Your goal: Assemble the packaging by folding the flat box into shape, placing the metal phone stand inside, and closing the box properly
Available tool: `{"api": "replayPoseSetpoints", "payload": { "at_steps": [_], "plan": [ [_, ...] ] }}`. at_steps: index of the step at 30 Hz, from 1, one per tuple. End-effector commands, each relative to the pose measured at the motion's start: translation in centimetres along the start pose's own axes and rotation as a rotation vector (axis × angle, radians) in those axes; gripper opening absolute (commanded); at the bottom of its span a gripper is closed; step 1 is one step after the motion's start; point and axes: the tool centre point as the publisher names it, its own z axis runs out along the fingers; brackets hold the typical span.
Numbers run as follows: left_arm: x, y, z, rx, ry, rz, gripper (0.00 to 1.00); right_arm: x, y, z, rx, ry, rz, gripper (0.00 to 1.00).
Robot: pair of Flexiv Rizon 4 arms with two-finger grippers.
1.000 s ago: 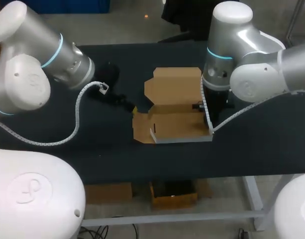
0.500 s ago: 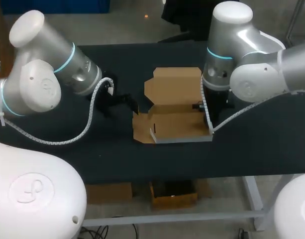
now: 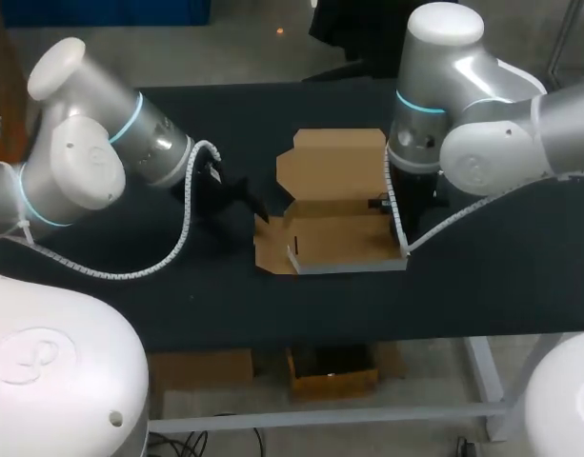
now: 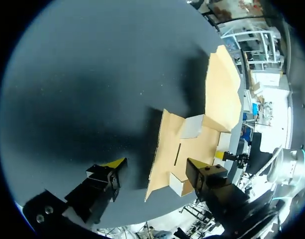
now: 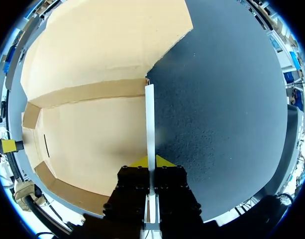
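The brown cardboard box (image 3: 334, 238) lies partly folded at the table's middle, its lid (image 3: 332, 160) flat behind it. My right gripper (image 3: 399, 228) stands at the box's right side. In the right wrist view it (image 5: 151, 162) is shut on the upright white side wall (image 5: 150, 114). My left gripper (image 3: 253, 208) sits at the box's left flap (image 3: 270, 243). In the left wrist view it (image 4: 169, 159) is open, and the flap (image 4: 164, 144) lies between its fingers with a gap to one yellow tip (image 4: 117, 163). The phone stand shows in no view.
The black tabletop (image 3: 272, 305) runs to its front edge below the box. My left arm's white cable (image 3: 172, 249) loops low over the table left of the box.
My left arm has swung right, bringing its gripper up to the box's left flap, and its fingers have narrowed a little. The right arm and box have not moved.
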Motion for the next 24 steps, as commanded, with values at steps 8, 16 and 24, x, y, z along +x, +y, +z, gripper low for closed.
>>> {"api": "replayPoseSetpoints", "payload": {
  "at_steps": [8, 16, 24],
  "plan": [
    [-0.2, 0.5, 2.1, 0.002, 0.082, 0.112, 0.53, 0.1, 0.1, -0.1, 0.007, -0.001, -0.002, 0.0],
    [0.2, 0.5, 3.0, -0.026, 0.096, 0.145, 0.38, 0.1, 0.1, -0.1, 0.007, -0.001, -0.002, 0.0],
    [0.9, 0.4, 3.4, -0.04, 0.042, 0.153, 0.01, 0.1, 0.1, -0.1, 0.007, -0.001, -0.002, 0.0]
  ]
}}
